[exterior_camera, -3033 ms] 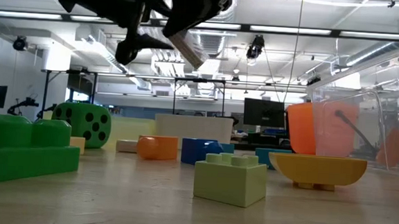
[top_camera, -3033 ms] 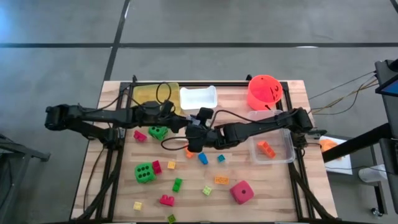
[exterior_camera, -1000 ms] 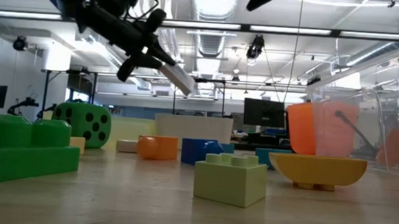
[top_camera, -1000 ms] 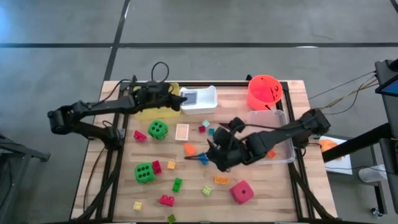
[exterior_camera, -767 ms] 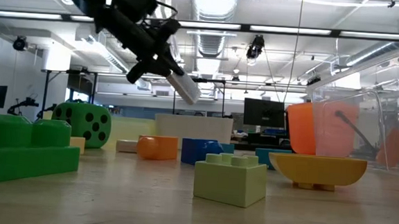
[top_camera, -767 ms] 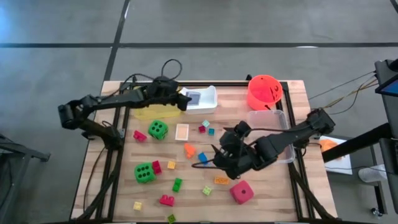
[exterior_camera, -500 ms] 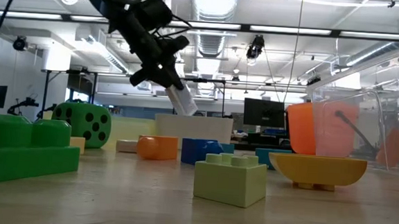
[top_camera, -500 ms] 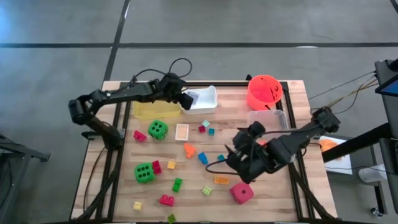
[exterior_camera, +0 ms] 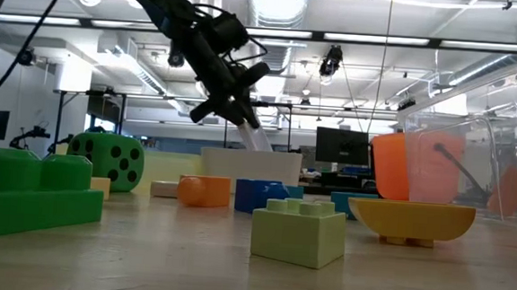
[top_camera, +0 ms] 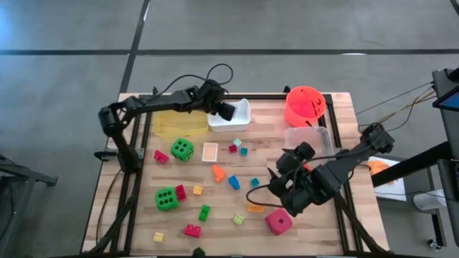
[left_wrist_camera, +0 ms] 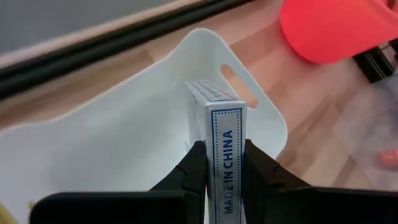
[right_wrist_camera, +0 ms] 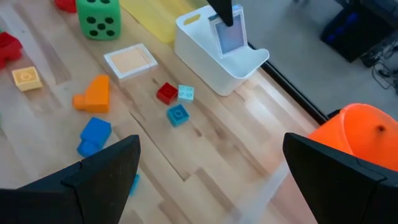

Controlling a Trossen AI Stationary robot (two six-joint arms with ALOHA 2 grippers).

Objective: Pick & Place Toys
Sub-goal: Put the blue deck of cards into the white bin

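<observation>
Nearest the front edge of the surface lie the loose toys: the pink-red die, small bricks around it, and one green die. Our right claw hangs high above the bare wood between the pink-red die and the clear tray, its fingers spread as wide as they go and grasping nothing. From its own wrist view we look out over the orange brick, the blue brick and a flat square card lying face up.

Mid-surface sit the second green die and that same card, with a few tiny bricks beside it.

At the far edge, our left claw is clenched on a card box, held on edge with the fingers pinching its two broad faces. The box stands directly over the white tray, its long axis pointing down into the tray and away from the wrist. So the relation that matters is vertical: the tray floor lies straight below the box, with the tray's slotted end wall just beyond it. We judge the coming move to be a short descent and release, keeping clear of that wall. The yellow tray sits beside the white one, and the orange-red bucket further along the same edge.
</observation>
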